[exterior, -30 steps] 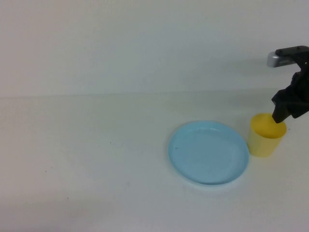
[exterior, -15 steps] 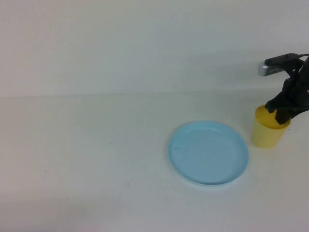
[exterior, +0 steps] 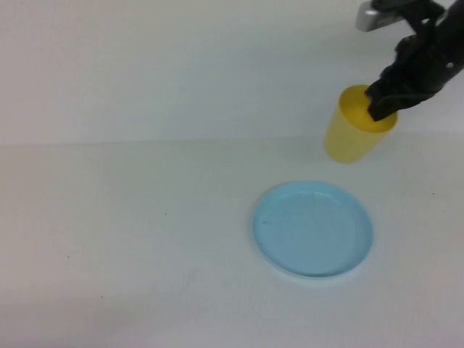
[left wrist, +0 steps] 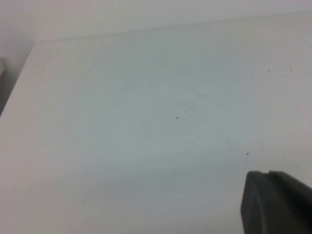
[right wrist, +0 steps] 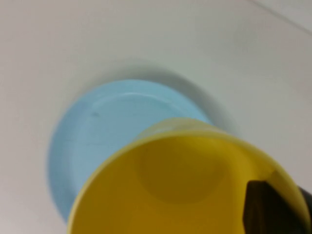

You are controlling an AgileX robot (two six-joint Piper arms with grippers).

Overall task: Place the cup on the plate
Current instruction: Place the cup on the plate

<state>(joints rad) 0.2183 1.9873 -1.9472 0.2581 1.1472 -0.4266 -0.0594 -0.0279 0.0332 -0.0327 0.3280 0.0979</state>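
Observation:
My right gripper [exterior: 381, 106] is shut on the rim of the yellow cup [exterior: 351, 135] and holds it tilted in the air, above and behind the far right side of the light blue plate [exterior: 313, 229]. In the right wrist view the cup's open mouth [right wrist: 185, 185] fills the foreground, with one finger [right wrist: 268, 209] inside the rim and the plate [right wrist: 102, 126] below on the table. My left gripper [left wrist: 269, 195] shows only in the left wrist view, as dark fingers pressed together over bare table, empty.
The plate lies on a plain white table [exterior: 130, 239], with a pale wall behind it. The table's edge and a dark gap [left wrist: 9, 92] show in the left wrist view.
My right gripper has lifted the cup off the table from right of the plate and carried it up and to the left. The cup now hangs tilted. The plate has not moved.

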